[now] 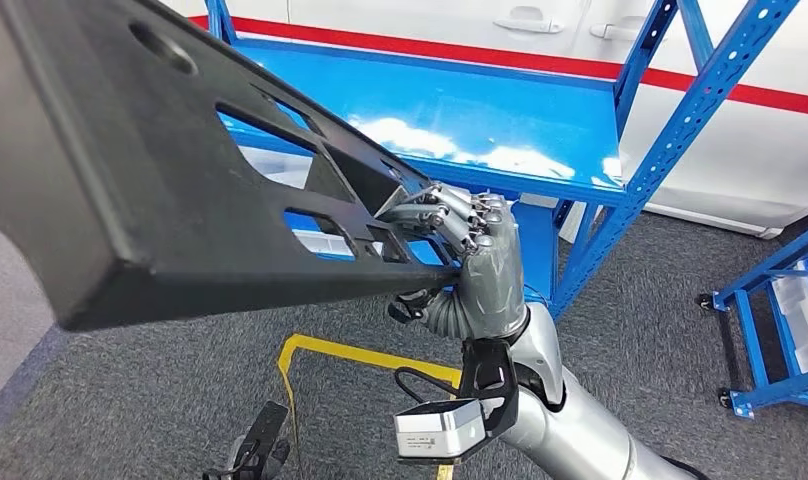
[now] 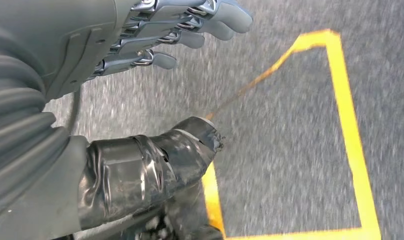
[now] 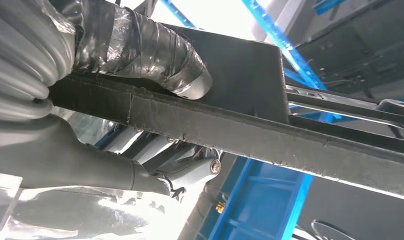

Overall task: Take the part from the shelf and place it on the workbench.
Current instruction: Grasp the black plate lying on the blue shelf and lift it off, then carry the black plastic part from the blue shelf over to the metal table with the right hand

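Note:
The part [image 1: 130, 180] is a long, flat black panel with cut-out openings, raised and tilted close in front of my head. My right hand [image 1: 480, 270] grips its near edge, fingers over the top face and thumb beneath. In the right wrist view the taped thumb [image 3: 140, 50] presses one face of the black panel [image 3: 270, 135] and the fingers [image 3: 155, 160] curl against the other. My left hand [image 2: 105, 50] hangs over the grey floor, fingers straight and apart, holding nothing.
The blue shelf [image 1: 460, 120] stands just beyond the panel, its top board bare and its upright [image 1: 670, 130] at the right. A blue wheeled rack [image 1: 780, 320] stands at the far right. Yellow tape [image 1: 370, 355] marks the grey carpet [image 2: 290, 75].

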{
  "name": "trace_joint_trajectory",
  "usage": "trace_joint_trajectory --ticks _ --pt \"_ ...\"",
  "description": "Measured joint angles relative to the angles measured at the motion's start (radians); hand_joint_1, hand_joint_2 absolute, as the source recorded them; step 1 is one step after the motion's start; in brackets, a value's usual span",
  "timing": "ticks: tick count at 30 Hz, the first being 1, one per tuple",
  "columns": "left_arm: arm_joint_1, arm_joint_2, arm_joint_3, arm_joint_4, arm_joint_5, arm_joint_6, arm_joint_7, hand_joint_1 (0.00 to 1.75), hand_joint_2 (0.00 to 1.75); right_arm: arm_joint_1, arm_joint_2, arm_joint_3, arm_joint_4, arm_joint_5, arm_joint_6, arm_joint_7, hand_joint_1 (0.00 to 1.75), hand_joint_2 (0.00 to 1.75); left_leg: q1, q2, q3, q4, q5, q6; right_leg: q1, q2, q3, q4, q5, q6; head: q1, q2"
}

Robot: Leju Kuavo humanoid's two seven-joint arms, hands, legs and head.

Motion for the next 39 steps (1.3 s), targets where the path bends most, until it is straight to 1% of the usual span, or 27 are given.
trace_joint_trajectory --ticks 1,2,3,4,6,7,9,10,11,12,14,15,16,17,19,21,22,24,26,27,30,31,32,34,36,37,39 --pt "0.000 -0.001 0.000 0.000 0.009 0.004 -0.002 0.00 1.75 -0.003 0.000 0.000 0.006 -0.024 -0.002 -0.017 1.75 1.75 0.001 0.000 -0.020 0.003 0.013 -0.002 -0.002 0.000 0.008 0.033 0.007 0.003 0.000 0.000" --pt "-0.001 -0.002 0.001 0.000 0.017 0.007 -0.005 0.00 1.75 -0.009 0.000 0.000 0.016 -0.049 -0.003 -0.034 1.75 1.75 0.002 0.000 -0.040 0.008 0.025 -0.005 -0.005 -0.001 0.030 0.032 0.033 0.006 0.000 0.000" --pt "-0.001 -0.003 0.001 0.000 0.024 0.010 -0.007 0.00 1.75 -0.017 0.000 0.000 0.026 -0.071 -0.004 -0.048 1.75 1.75 0.004 0.000 -0.061 0.015 0.037 -0.010 -0.008 -0.001 0.070 -0.001 0.059 0.010 0.000 0.000" --pt "-0.001 -0.004 0.002 0.000 0.028 0.012 -0.009 0.00 1.75 -0.025 0.000 0.000 0.036 -0.086 -0.004 -0.057 1.75 1.75 0.005 0.000 -0.082 0.026 0.046 -0.015 -0.011 -0.002 0.125 -0.064 0.064 0.013 0.000 0.000" --pt "0.001 -0.006 0.003 0.000 0.032 0.015 -0.011 0.00 1.75 -0.037 0.001 0.000 0.051 -0.098 -0.004 -0.064 1.75 1.75 0.005 -0.001 -0.111 0.047 0.062 -0.027 -0.009 0.001 0.212 -0.186 0.034 0.011 0.002 0.000" --pt "0.003 -0.007 0.003 0.000 0.033 0.016 -0.012 0.00 1.75 -0.040 0.002 0.000 0.056 -0.099 -0.004 -0.066 1.75 1.75 0.004 -0.002 -0.118 0.052 0.070 -0.034 -0.006 0.003 0.231 -0.218 0.017 0.007 0.006 0.000" --pt "0.006 -0.008 0.003 0.000 0.034 0.016 -0.014 0.00 1.75 -0.042 0.002 0.000 0.065 -0.102 -0.004 -0.070 1.75 1.75 0.008 -0.004 -0.124 0.049 0.087 -0.046 -0.004 0.002 0.218 -0.224 0.027 -0.006 0.014 0.000" --pt "0.008 -0.009 0.003 0.000 0.035 0.016 -0.014 0.00 1.75 -0.044 0.003 0.000 0.069 -0.103 -0.004 -0.070 1.75 1.75 0.011 -0.005 -0.133 0.054 0.078 -0.052 -0.004 0.001 0.207 -0.223 0.039 -0.014 0.016 0.000" --pt "0.009 -0.009 0.004 0.000 0.035 0.016 -0.015 0.00 1.75 -0.044 0.003 0.000 0.072 -0.104 -0.004 -0.071 1.75 1.75 0.013 -0.006 -0.145 0.074 0.049 -0.058 -0.006 -0.001 0.194 -0.225 0.053 -0.022 0.015 0.000" --pt "0.010 -0.009 0.004 0.000 0.035 0.016 -0.014 0.00 1.75 -0.045 0.005 0.000 0.075 -0.105 -0.004 -0.071 1.75 1.75 0.015 -0.006 -0.160 0.114 0.001 -0.063 -0.008 -0.002 0.179 -0.226 0.068 -0.029 0.013 0.000" --pt "0.011 -0.009 0.004 0.000 0.034 0.015 -0.012 0.00 1.75 -0.045 0.006 0.000 0.080 -0.105 -0.004 -0.070 1.75 1.75 0.017 -0.006 -0.188 0.239 -0.101 -0.070 -0.006 -0.003 0.148 -0.225 0.094 -0.035 0.010 0.000" --pt "0.011 -0.010 0.004 0.000 0.033 0.015 -0.010 0.00 1.75 -0.045 0.007 0.000 0.083 -0.105 -0.004 -0.069 1.75 1.75 0.018 -0.006 -0.195 0.300 -0.123 -0.072 -0.004 -0.003 0.131 -0.224 0.106 -0.035 0.010 0.000" --pt "0.012 -0.010 0.004 0.000 0.033 0.014 -0.009 0.00 1.75 -0.044 0.007 0.000 0.086 -0.105 -0.004 -0.068 1.75 1.75 0.018 -0.006 -0.191 0.340 -0.119 -0.072 -0.002 -0.004 0.114 -0.223 0.118 -0.035 0.010 0.000" --pt "0.012 -0.010 0.004 0.000 0.032 0.014 -0.008 0.00 1.75 -0.043 0.007 0.000 0.089 -0.105 -0.004 -0.068 1.75 1.75 0.018 -0.006 -0.172 0.349 -0.096 -0.070 0.000 -0.004 0.097 -0.223 0.130 -0.034 0.010 0.000" --pt "0.010 -0.010 0.004 0.000 0.030 0.015 -0.008 0.00 1.75 -0.041 0.007 0.000 0.094 -0.105 -0.003 -0.066 1.75 1.75 0.016 -0.004 -0.081 0.269 -0.061 -0.059 0.003 -0.004 0.069 -0.222 0.152 -0.031 0.010 0.000" --pt "0.004 -0.010 0.004 0.000 0.026 0.017 -0.009 0.00 1.75 -0.041 0.008 0.000 0.096 -0.104 -0.002 -0.066 1.75 1.75 0.008 0.002 0.030 0.118 -0.093 -0.044 0.005 -0.008 0.056 -0.224 0.169 -0.023 0.012 0.000" --pt "0.000 -0.011 0.004 0.000 0.025 0.020 -0.010 0.00 1.75 -0.040 0.008 0.000 0.097 -0.102 -0.001 -0.066 1.75 1.75 0.002 0.003 0.061 0.066 -0.112 -0.037 0.003 -0.012 0.056 -0.227 0.177 -0.017 0.012 0.000" --pt "-0.004 -0.011 0.004 0.000 0.025 0.025 -0.011 0.00 1.75 -0.039 0.009 0.000 0.101 -0.099 0.003 -0.066 1.75 1.75 -0.005 -0.003 0.069 0.033 -0.106 -0.022 -0.003 -0.020 0.058 -0.237 0.191 -0.002 0.011 0.000" --pt "-0.004 -0.011 0.005 0.000 0.024 0.026 -0.010 0.00 1.75 -0.037 0.008 0.000 0.106 -0.094 0.006 -0.066 1.75 1.75 -0.005 -0.011 0.066 0.018 -0.080 -0.008 -0.006 -0.020 0.048 -0.219 0.173 0.007 0.011 0.000" --pt "-0.003 -0.011 0.005 0.000 0.023 0.027 -0.009 0.00 1.75 -0.036 0.008 0.000 0.108 -0.093 0.006 -0.066 1.75 1.75 -0.003 -0.015 0.063 0.012 -0.068 -0.002 -0.006 -0.017 0.033 -0.181 0.141 0.010 0.013 0.000" --pt "0.000 -0.012 0.005 0.000 0.022 0.027 -0.004 0.00 1.75 -0.031 0.008 0.000 0.117 -0.092 0.008 -0.067 1.75 1.75 -0.004 -0.029 0.038 0.015 -0.048 0.006 -0.006 -0.010 -0.026 0.000 0.034 0.011 0.018 0.000" --pt "0.003 -0.012 0.005 0.000 0.022 0.027 -0.003 0.00 1.75 -0.029 0.008 0.000 0.120 -0.092 0.009 -0.068 1.75 1.75 -0.005 -0.036 0.030 0.019 -0.044 0.005 -0.006 -0.008 -0.029 0.028 0.027 0.011 0.018 0.000" --pt "0.005 -0.012 0.005 0.000 0.022 0.027 -0.003 0.00 1.75 -0.028 0.008 0.000 0.124 -0.092 0.010 -0.068 1.75 1.75 -0.005 -0.044 0.023 0.024 -0.042 0.005 -0.006 -0.007 -0.013 0.020 0.037 0.011 0.018 0.000" --pt "0.009 -0.013 0.005 0.000 0.022 0.027 -0.003 0.00 1.75 -0.028 0.008 0.000 0.128 -0.092 0.011 -0.069 1.75 1.75 -0.004 -0.062 0.013 0.037 -0.043 0.002 -0.006 0.013 0.059 -0.089 0.086 0.005 0.019 0.000" --pt "0.007 -0.015 0.005 0.000 0.022 0.027 -0.002 0.00 1.75 -0.030 0.009 0.000 0.131 -0.092 0.014 -0.070 1.75 1.75 -0.004 -0.078 -0.004 0.054 -0.044 -0.006 -0.008 0.053 0.116 -0.191 0.109 -0.003 0.018 0.000" --pt "0.006 -0.015 0.005 0.000 0.022 0.027 -0.001 0.00 1.75 -0.030 0.010 0.000 0.132 -0.092 0.016 -0.071 1.75 1.75 -0.002 -0.086 -0.013 0.060 -0.043 -0.012 -0.007 0.066 0.125 -0.212 0.107 -0.006 0.019 0.000" --pt "0.006 -0.016 0.005 0.000 0.022 0.028 0.000 0.00 1.75 -0.032 0.013 0.000 0.136 -0.092 0.022 -0.072 1.75 1.75 0.004 -0.104 -0.024 0.062 -0.038 -0.026 -0.006 0.056 0.127 -0.222 0.107 -0.010 0.021 0.000"
